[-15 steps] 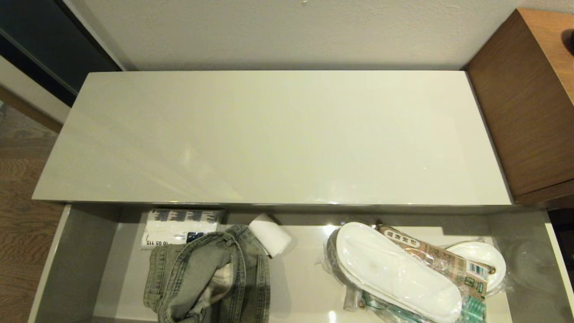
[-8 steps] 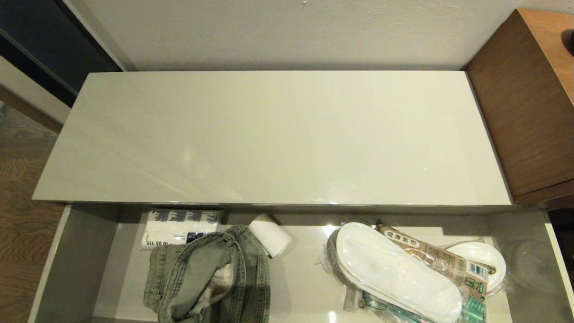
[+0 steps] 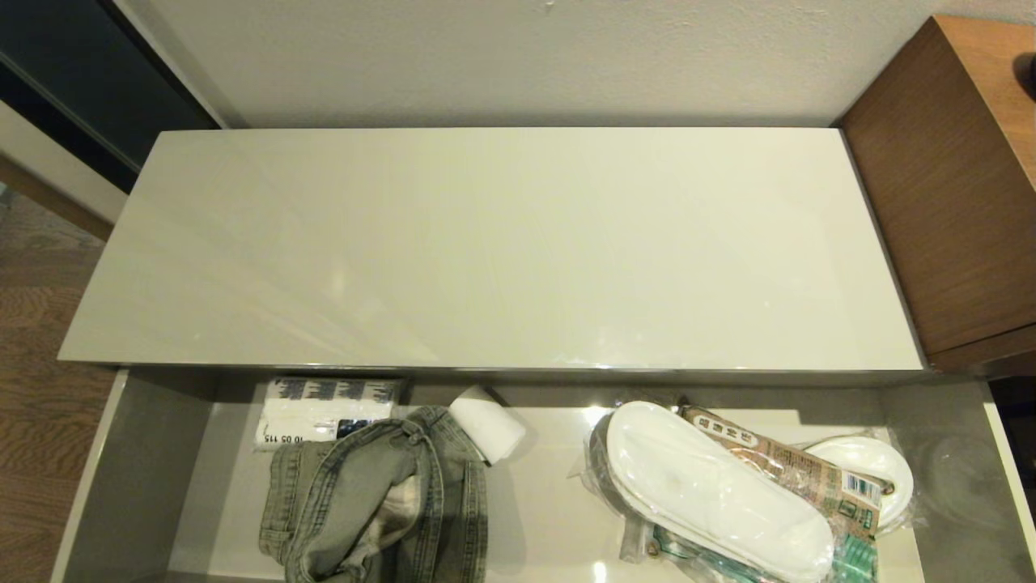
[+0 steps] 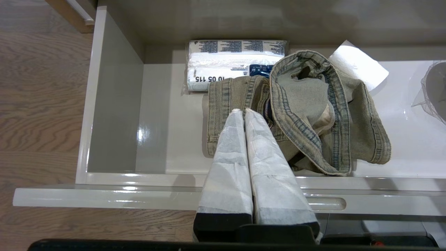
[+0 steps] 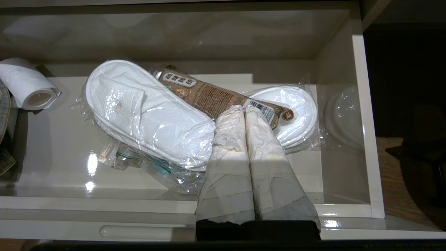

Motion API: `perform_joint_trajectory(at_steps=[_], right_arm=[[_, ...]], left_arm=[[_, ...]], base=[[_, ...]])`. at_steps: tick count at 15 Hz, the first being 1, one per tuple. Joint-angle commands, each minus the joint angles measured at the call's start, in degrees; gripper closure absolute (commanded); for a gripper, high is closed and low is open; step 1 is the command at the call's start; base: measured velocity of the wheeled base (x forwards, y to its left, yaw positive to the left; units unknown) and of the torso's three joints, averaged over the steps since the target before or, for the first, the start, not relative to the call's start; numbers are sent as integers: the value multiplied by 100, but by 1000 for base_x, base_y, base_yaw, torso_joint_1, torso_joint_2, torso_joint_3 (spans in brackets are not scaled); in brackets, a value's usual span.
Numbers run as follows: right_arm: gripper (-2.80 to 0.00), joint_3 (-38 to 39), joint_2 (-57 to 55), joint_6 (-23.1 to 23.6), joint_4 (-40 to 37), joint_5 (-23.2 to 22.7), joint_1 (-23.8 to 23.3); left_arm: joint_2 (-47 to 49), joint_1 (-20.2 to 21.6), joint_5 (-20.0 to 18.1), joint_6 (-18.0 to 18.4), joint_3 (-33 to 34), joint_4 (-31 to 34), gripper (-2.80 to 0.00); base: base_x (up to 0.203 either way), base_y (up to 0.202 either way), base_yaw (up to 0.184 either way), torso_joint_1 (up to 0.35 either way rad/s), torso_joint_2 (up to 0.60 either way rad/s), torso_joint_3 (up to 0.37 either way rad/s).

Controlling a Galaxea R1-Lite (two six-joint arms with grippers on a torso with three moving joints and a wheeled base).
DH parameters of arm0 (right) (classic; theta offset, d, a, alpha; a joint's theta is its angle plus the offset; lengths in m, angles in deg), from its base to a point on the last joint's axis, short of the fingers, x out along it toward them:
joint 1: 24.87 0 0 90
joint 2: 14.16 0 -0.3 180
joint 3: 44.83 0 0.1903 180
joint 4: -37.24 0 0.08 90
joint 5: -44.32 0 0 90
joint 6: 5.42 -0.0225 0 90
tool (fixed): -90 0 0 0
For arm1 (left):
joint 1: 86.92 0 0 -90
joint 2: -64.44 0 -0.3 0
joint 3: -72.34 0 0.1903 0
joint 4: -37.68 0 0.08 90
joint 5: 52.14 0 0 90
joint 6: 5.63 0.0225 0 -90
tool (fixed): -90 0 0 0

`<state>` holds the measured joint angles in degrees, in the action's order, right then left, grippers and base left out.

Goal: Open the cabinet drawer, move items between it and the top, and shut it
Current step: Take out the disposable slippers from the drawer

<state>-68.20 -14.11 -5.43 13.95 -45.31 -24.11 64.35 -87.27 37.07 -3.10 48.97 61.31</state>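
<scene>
The cabinet drawer [image 3: 137, 478] stands pulled out below the glossy beige top [image 3: 494, 243], which is bare. Inside the drawer on the left lies the grey-green denim garment [image 3: 380, 502] [image 4: 313, 115]. On the right lie white slippers in clear plastic wrap [image 3: 712, 494] [image 5: 146, 111]. My left gripper [image 4: 243, 111] hangs shut above the drawer's front edge, over the garment, holding nothing. Over the slippers my right gripper [image 5: 243, 107] is shut too, with nothing between its tape-wrapped fingers. Neither gripper shows in the head view.
A brown printed packet [image 3: 793, 470] [image 5: 216, 97] lies across the slippers. A small white paper roll [image 3: 488, 423] and a printed white pack [image 3: 324, 413] sit at the drawer's back. A brown wood-grain desk [image 3: 955, 194] adjoins the top on the right. Wood floor [image 3: 40, 437] lies left.
</scene>
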Motion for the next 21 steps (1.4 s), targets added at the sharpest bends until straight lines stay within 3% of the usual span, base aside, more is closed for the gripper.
perform_joint_trajectory(at_steps=[1, 21], right_arm=[[0, 9, 127, -16, 1, 7, 2], [0, 9, 127, 115, 1, -1, 2]], left_arm=[[19, 0, 0, 1, 0, 0, 0], [19, 0, 0, 1, 0, 0, 0]], base=[[0, 0, 0, 0, 0, 0], [0, 0, 0, 0, 0, 0]])
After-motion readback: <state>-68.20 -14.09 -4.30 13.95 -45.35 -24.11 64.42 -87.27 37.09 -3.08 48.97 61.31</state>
